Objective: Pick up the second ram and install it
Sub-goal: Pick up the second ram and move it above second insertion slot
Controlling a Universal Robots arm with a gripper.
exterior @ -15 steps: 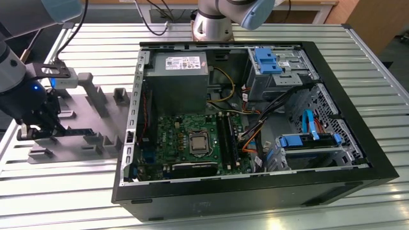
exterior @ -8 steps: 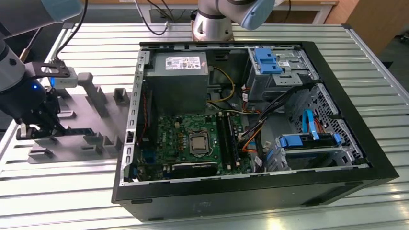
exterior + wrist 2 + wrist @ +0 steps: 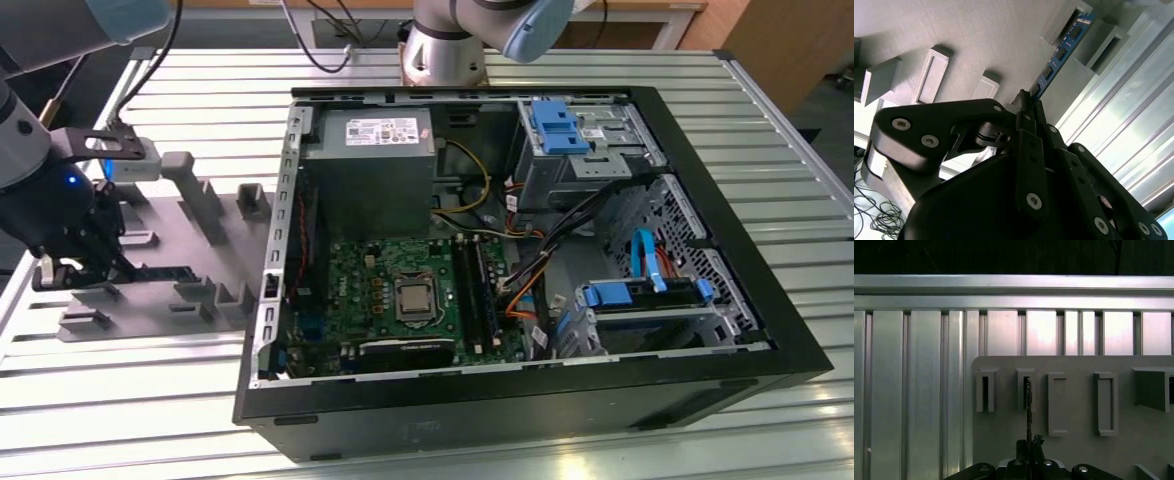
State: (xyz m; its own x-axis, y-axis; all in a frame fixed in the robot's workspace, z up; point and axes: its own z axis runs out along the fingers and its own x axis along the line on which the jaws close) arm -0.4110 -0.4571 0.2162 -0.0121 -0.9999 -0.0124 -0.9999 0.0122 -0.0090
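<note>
My claw point(image 3: 1026, 102) pinches narrow on the near end of the blue memory stick point(image 3: 1059, 52). The stick stands on edge, its far end above a slot of the grey holder point(image 3: 979, 35) beside the open computer case point(image 3: 534, 250).

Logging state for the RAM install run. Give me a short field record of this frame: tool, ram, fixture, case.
tool: shut on the second ram, at the gray fixture
second ram: blue stick, far end above a fixture slot
gray fixture: on the slatted table, to the exterior view's left of the computer case
computer case: open, green motherboard exposed
</note>
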